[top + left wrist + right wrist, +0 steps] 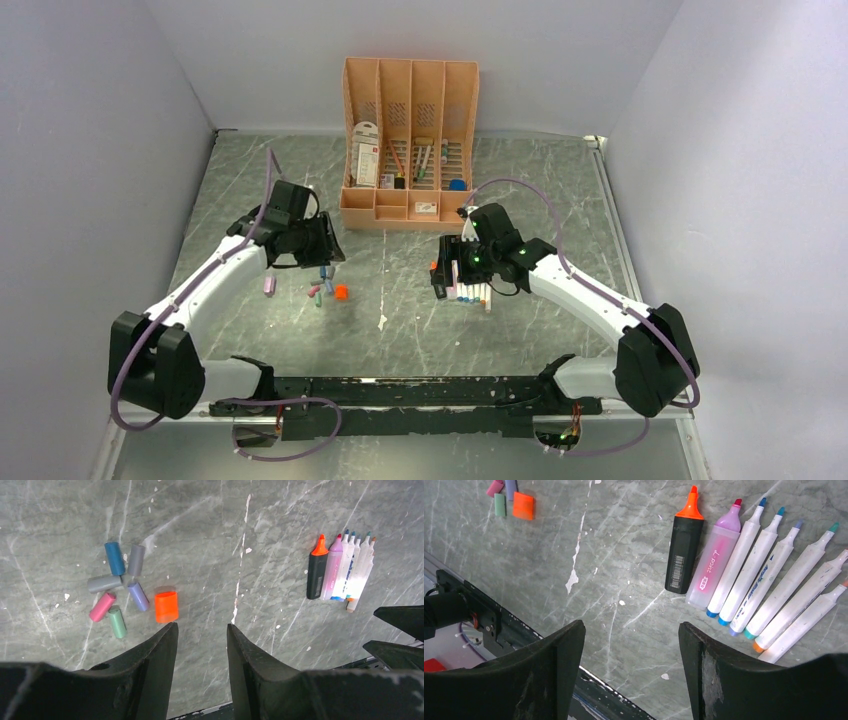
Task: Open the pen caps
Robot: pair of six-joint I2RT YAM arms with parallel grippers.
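Several loose pen caps lie in a cluster on the table: blue (114, 558), grey (135, 559), purple (137, 595), pink (102, 606), green (117, 622) and a chunkier orange cap (166, 606). To their right a row of uncapped markers (749, 575) lies side by side, starting with a black highlighter (684, 547) and a pink highlighter (716, 565). My left gripper (200, 626) hovers open just beside the orange cap, with nothing between its fingers. Over bare table left of the markers, my right gripper (631, 625) is open and holds nothing.
A peach desk organizer (408, 140) with pens and small items stands at the back centre. One pink cap (269, 285) lies apart, left of the cluster. The arms' black base rail (400, 395) runs along the near edge. Walls close in the left and right sides.
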